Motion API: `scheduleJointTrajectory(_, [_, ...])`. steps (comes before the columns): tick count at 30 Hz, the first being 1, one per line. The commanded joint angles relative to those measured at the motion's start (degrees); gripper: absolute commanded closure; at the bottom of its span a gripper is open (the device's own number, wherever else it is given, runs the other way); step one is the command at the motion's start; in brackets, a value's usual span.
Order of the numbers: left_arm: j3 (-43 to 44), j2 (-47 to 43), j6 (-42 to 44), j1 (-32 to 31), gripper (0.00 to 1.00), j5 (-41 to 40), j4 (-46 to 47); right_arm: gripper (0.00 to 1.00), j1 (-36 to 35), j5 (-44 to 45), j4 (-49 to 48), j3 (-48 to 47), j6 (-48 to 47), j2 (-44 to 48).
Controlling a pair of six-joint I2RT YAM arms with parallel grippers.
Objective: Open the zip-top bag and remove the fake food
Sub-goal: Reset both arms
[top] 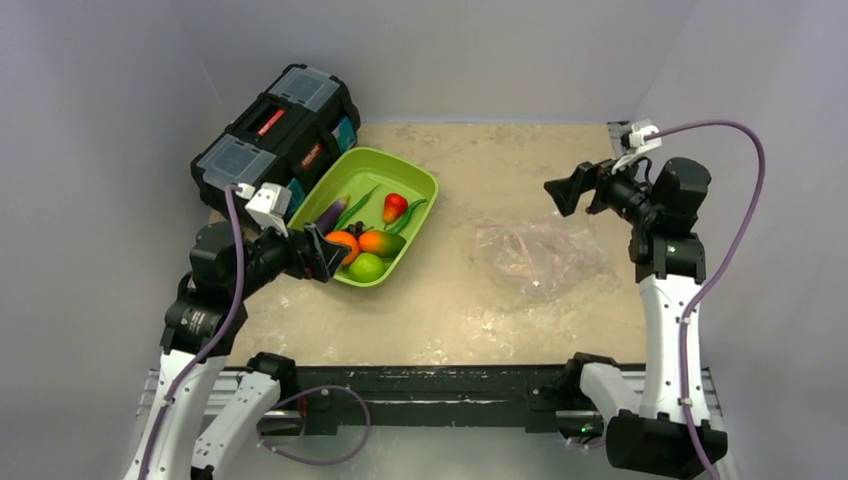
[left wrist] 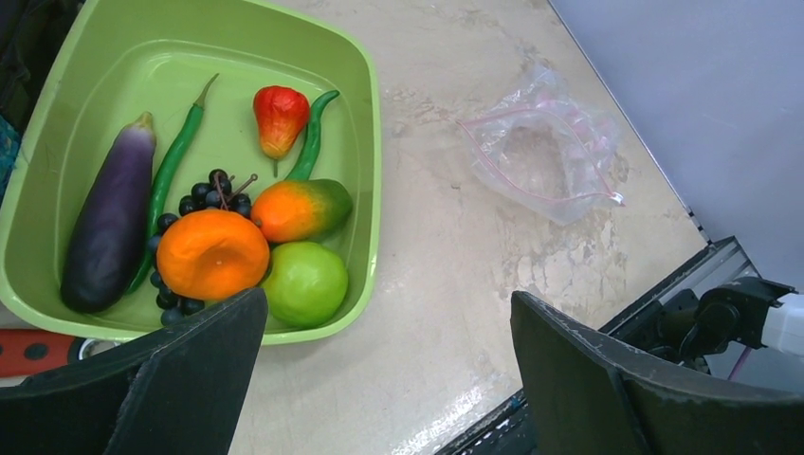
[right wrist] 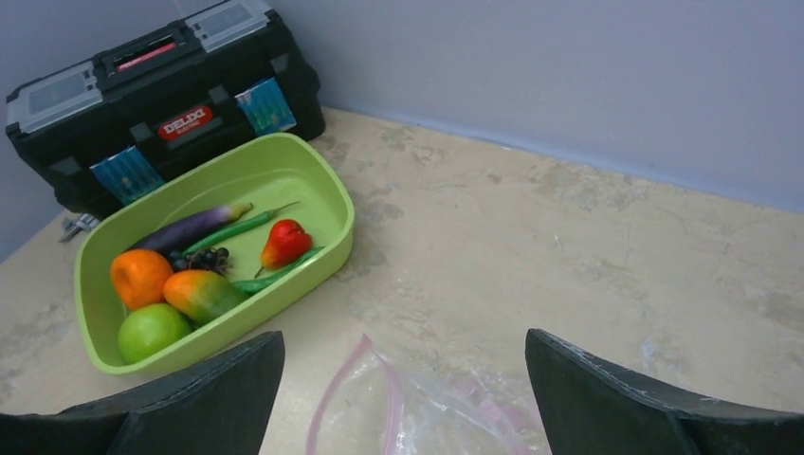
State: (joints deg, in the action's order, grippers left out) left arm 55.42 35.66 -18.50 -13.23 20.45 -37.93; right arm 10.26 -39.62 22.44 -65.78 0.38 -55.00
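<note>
The clear zip-top bag [top: 535, 255] lies crumpled on the table right of centre, mouth open, pink zip strip showing, with nothing inside. It also shows in the left wrist view [left wrist: 545, 156] and the right wrist view [right wrist: 427, 417]. The fake food lies in the lime-green tray [top: 400, 165]: purple eggplant [left wrist: 109, 223], green pod [left wrist: 175, 161], red pepper [left wrist: 280, 116], orange fruit [left wrist: 213, 254], mango [left wrist: 301, 209], lime-green ball [left wrist: 305, 282]. My left gripper [top: 325, 255] [left wrist: 387, 303] is open and empty at the tray's near corner. My right gripper [top: 565, 190] [right wrist: 403, 336] is open and empty, above and beyond the bag.
A black toolbox [top: 280, 130] stands at the back left, behind the tray. A red-handled wrench [left wrist: 28, 351] lies just left of the tray's near edge. Black grapes [left wrist: 204, 194] lie among the food. Grey walls close in the table on three sides.
</note>
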Motion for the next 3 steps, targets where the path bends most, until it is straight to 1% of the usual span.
scheduleJointTrajectory(1, [-0.8,0.3,-0.7,0.3,0.0,1.4,2.4,0.01,0.6,1.5,-3.3,1.0,1.2,1.2])
scheduleJointTrajectory(3, [-1.3,0.3,-0.4,0.3,0.0,1.5,2.6,0.01,0.7,0.9,-3.6,1.7,2.1,1.5])
